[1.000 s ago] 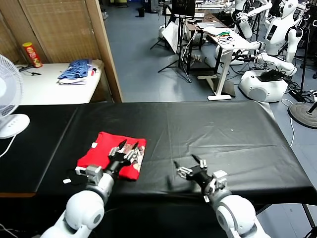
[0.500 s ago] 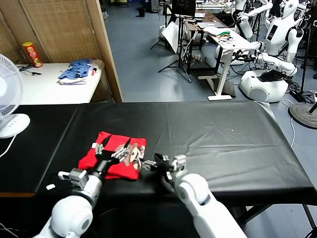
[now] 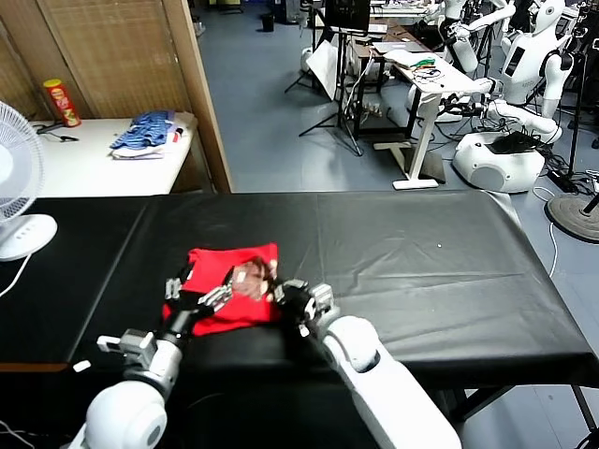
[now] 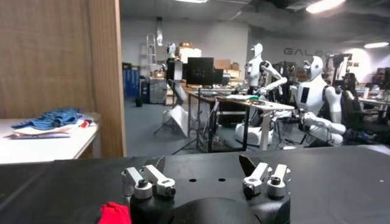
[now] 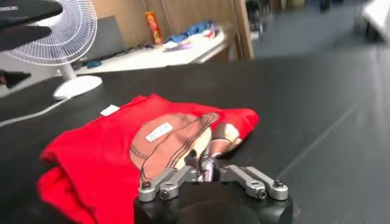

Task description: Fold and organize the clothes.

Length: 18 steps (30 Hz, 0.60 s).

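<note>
**Nearly folded: right hand pinches the shirt's near edge**

Now the red T-shirt (image 3: 225, 288) lies bunched in a thick, soft packet on the black table (image 3: 421, 271), toward its near left part, printed face up. The right hand (image 3: 298, 301) is clenched on the cotton at the packet's near right edge, beside the brown-and-white print (image 5: 173, 137). The left hand (image 3: 192, 301) hovers released over the near left side. Judging from this, a final fold or tidy-up is under way; next comes a gentle pull without dragging loose layers across the slick, faintly creased table cover.
</note>
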{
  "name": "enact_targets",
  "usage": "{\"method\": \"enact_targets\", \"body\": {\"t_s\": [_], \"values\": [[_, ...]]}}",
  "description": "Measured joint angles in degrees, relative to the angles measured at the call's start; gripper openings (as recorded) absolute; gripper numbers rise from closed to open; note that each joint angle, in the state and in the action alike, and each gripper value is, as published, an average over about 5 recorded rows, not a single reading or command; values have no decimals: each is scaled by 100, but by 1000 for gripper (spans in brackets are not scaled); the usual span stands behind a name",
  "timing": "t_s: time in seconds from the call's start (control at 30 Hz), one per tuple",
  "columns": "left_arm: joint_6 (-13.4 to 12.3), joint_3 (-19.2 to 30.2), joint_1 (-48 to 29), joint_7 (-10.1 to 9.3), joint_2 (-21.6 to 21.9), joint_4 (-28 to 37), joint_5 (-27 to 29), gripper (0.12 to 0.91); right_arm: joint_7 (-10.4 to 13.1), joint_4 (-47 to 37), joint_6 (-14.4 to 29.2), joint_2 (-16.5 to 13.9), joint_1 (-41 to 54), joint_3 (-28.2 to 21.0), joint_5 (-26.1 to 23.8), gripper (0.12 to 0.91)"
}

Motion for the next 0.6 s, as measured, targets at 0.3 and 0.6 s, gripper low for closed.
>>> {"method": "enact_targets", "body": {"t_s": [0.3, 0.6], "values": [[-608, -188, 279, 30, 4, 238, 174, 798, -19, 576, 290, -1006, -554, 556, -677, 457], [-888, -311, 551, 154, -57, 383, 73, 798, 732, 1748, 359, -1371, -2046, 1566, -108, 789]]}}
